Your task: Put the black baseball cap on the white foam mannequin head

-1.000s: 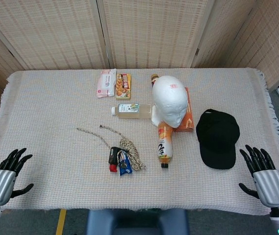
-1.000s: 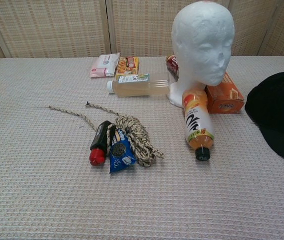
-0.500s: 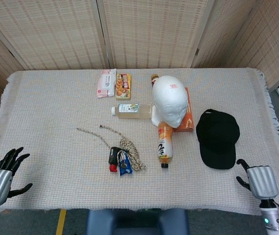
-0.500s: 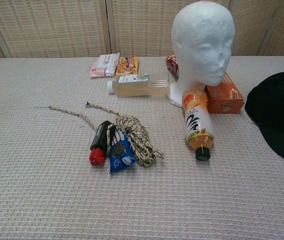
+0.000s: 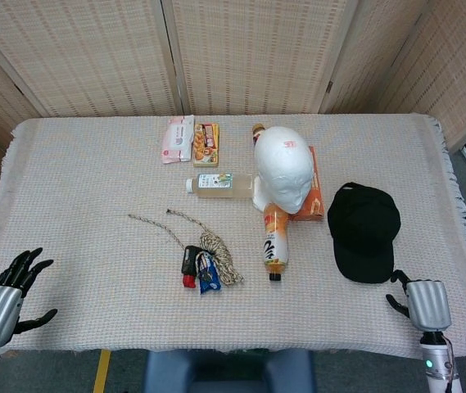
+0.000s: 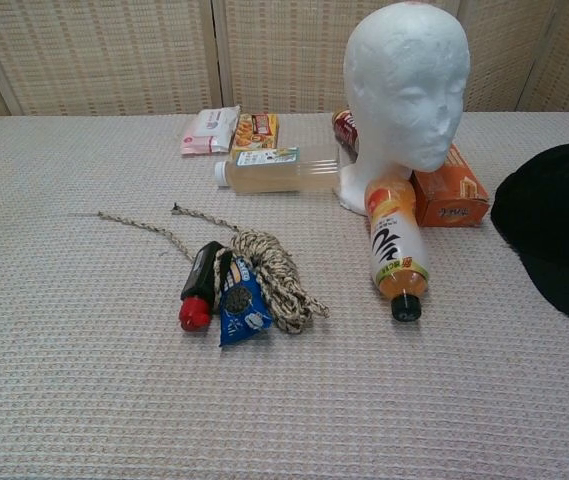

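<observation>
The black baseball cap [image 5: 364, 229] lies flat on the table's right side, brim toward the front; the chest view shows it at the right edge [image 6: 554, 225]. The white foam mannequin head [image 5: 283, 164] stands upright left of it, bare, facing forward [image 6: 407, 90]. My right hand [image 5: 418, 304] hovers at the front table edge just below and right of the cap's brim, back up, empty, with only a thumb and one fingertip showing. My left hand [image 5: 2, 296] sits at the front left corner, fingers spread, holding nothing. Neither hand appears in the chest view.
An orange drink bottle [image 5: 274, 237] lies in front of the mannequin head, an orange box [image 5: 315, 192] sits between head and cap, and a pale tea bottle [image 5: 216, 184] lies to the left. A rope coil with small packets [image 5: 212, 258] is mid-table. Snack packs [image 5: 188, 141] lie at the back.
My right hand has dropped toward the table and partly closed, so most fingers are out of sight. The left hand has barely moved. Cap and mannequin head are unmoved.
</observation>
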Robot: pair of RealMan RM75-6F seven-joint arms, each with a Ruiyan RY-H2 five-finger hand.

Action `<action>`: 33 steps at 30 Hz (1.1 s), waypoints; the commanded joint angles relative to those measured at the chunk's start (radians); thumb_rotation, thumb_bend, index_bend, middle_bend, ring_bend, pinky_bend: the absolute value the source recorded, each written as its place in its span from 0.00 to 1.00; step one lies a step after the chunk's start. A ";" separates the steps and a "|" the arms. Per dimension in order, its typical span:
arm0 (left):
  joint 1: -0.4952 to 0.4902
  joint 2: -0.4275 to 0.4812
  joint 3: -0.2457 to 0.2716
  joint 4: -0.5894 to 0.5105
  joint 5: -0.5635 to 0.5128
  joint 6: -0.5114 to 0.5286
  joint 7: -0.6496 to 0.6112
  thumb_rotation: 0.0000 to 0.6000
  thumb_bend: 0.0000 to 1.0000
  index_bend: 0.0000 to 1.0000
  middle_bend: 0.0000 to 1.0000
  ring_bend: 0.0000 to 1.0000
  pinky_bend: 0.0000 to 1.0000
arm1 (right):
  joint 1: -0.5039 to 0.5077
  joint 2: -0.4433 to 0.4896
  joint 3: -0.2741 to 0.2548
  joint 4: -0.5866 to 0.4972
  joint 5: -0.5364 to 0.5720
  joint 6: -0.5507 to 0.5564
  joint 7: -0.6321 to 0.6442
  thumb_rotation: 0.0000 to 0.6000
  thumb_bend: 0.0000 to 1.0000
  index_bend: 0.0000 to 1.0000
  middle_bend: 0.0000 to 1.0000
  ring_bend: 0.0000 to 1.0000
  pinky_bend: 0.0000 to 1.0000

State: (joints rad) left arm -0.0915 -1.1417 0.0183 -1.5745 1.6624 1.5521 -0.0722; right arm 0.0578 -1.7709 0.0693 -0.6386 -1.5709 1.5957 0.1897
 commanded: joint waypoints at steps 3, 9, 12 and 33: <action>-0.001 0.003 -0.004 0.000 -0.006 0.002 -0.018 1.00 0.17 0.22 0.09 0.09 0.28 | 0.009 -0.073 -0.002 0.109 0.009 -0.002 0.034 1.00 0.09 0.48 1.00 1.00 1.00; -0.002 0.010 0.001 -0.002 0.004 0.004 -0.031 1.00 0.17 0.22 0.09 0.09 0.28 | 0.019 -0.127 -0.001 0.187 0.018 -0.008 0.047 1.00 0.14 0.48 1.00 1.00 1.00; -0.002 0.014 0.001 -0.003 0.002 0.004 -0.041 1.00 0.17 0.22 0.09 0.09 0.28 | 0.023 -0.149 -0.001 0.219 0.021 -0.011 0.052 1.00 0.14 0.48 1.00 1.00 1.00; 0.002 0.034 -0.010 -0.015 -0.014 0.020 -0.082 1.00 0.17 0.23 0.09 0.09 0.28 | 0.060 -0.252 0.010 0.367 0.051 -0.041 0.082 1.00 0.19 0.47 1.00 1.00 1.00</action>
State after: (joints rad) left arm -0.0918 -1.1104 0.0116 -1.5877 1.6517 1.5692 -0.1498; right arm 0.1170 -2.0212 0.0785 -0.2730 -1.5210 1.5555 0.2701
